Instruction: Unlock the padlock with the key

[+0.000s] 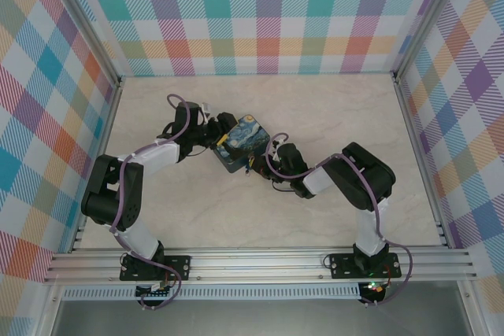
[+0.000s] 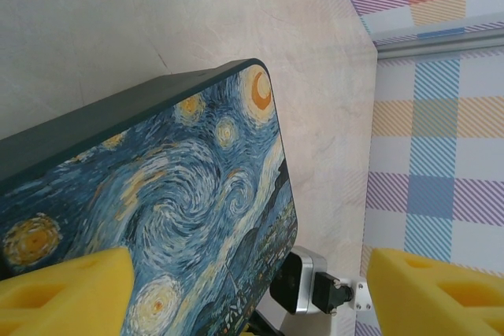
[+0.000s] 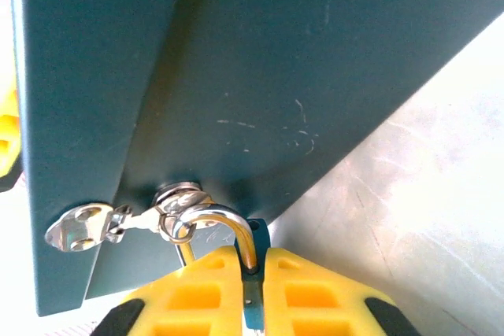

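The painted night-sky box (image 1: 242,141) lies mid-table, tilted. The padlock (image 3: 258,234) hangs by its silvery shackle (image 3: 224,216) from the ring of the box's hasp (image 3: 87,226), against the dark teal side. My right gripper (image 3: 250,261) is shut on the padlock's blue body, with its yellow fingertips pressed to both sides. It reaches the box's near end (image 1: 260,164). My left gripper (image 2: 248,257) stands wide at the box's far-left end (image 1: 211,127). Its left finger (image 2: 71,289) overlaps the lid (image 2: 181,202), and a gap shows before the right finger (image 2: 433,297). The key is out of view.
The marble-look table (image 1: 331,108) is walled by plaid panels, with an aluminium rail (image 1: 260,261) at the near edge. The right arm's wrist camera (image 2: 303,281) sits close beside the box. Both arms crowd the box from either side.
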`<action>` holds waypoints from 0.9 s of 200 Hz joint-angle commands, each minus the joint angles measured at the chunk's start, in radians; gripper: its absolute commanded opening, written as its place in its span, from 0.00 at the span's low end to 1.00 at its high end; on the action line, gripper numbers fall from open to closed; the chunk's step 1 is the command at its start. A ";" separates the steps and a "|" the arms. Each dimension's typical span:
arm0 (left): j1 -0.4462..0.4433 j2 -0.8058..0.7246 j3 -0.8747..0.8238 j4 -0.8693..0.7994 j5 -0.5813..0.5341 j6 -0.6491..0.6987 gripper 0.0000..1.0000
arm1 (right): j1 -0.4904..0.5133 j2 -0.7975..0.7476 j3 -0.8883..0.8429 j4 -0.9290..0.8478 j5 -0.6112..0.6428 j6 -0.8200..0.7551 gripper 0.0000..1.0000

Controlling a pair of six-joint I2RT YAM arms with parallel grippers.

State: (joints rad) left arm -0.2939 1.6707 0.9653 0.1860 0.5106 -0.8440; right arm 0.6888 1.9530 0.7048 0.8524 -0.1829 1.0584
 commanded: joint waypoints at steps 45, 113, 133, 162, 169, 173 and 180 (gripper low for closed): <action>-0.014 0.004 -0.038 -0.053 -0.010 0.015 0.78 | -0.029 -0.037 -0.035 0.049 0.076 0.034 0.04; -0.014 0.014 -0.052 -0.061 -0.013 0.030 0.78 | -0.065 -0.041 0.002 0.056 0.111 0.120 0.03; -0.014 0.019 -0.055 -0.059 -0.013 0.031 0.78 | -0.075 -0.048 0.013 0.046 0.113 0.129 0.03; -0.014 0.013 -0.052 -0.055 -0.011 0.030 0.78 | -0.084 -0.090 -0.013 -0.001 0.151 0.106 0.03; -0.015 0.008 -0.047 -0.060 -0.012 0.034 0.79 | -0.087 -0.108 -0.027 -0.017 0.162 0.093 0.03; -0.014 0.006 -0.044 -0.065 -0.013 0.037 0.79 | -0.089 -0.118 -0.039 -0.021 0.170 0.086 0.04; -0.014 0.001 -0.037 -0.074 -0.014 0.040 0.79 | -0.094 -0.136 -0.059 -0.029 0.174 0.072 0.04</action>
State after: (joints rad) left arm -0.3008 1.6703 0.9493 0.2150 0.5140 -0.8391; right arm 0.6079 1.8957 0.6910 0.8505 -0.0605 1.1652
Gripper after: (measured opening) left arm 0.785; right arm 0.057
